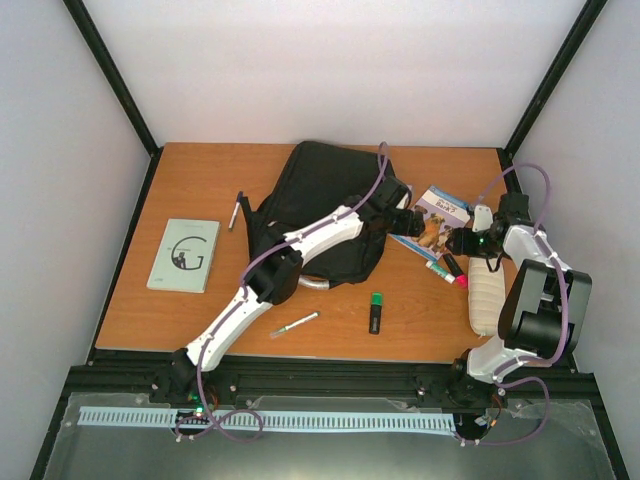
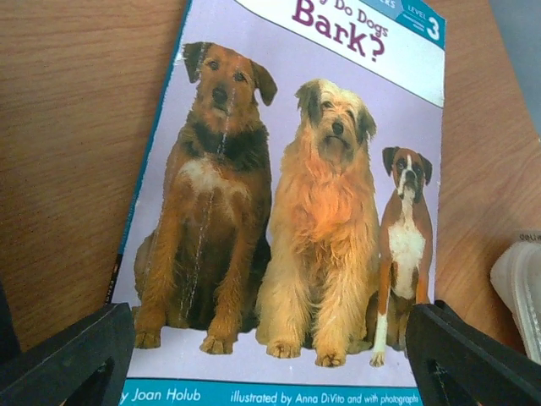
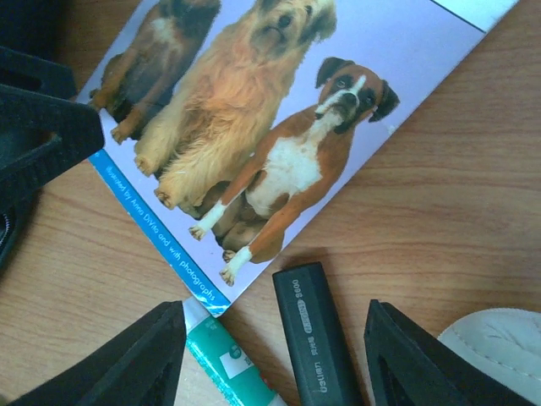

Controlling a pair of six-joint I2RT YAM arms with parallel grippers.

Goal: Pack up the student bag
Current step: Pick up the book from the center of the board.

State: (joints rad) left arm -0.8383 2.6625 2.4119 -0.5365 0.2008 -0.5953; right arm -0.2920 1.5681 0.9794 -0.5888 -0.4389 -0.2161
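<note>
The student bag [image 1: 320, 195], a large black backpack, lies at the back middle of the table. My left arm reaches across it to a picture book with three dogs on the cover [image 1: 437, 217] [image 2: 296, 194] [image 3: 254, 110]. My left gripper [image 1: 410, 222] [image 2: 270, 364] is open, with its fingers on either side of the book's near edge. My right gripper [image 1: 462, 245] [image 3: 275, 355] is open just over the table. A black marker [image 3: 317, 330] and a green-and-white tube [image 3: 224, 355] lie between its fingers, and neither is gripped.
A grey book [image 1: 185, 255] and a dark pen [image 1: 236, 210] lie at the left. A silver pen [image 1: 295, 323] and a green-capped black marker [image 1: 376, 313] lie near the front. A cream pouch [image 1: 487, 300] [image 3: 499, 338] sits beside my right arm.
</note>
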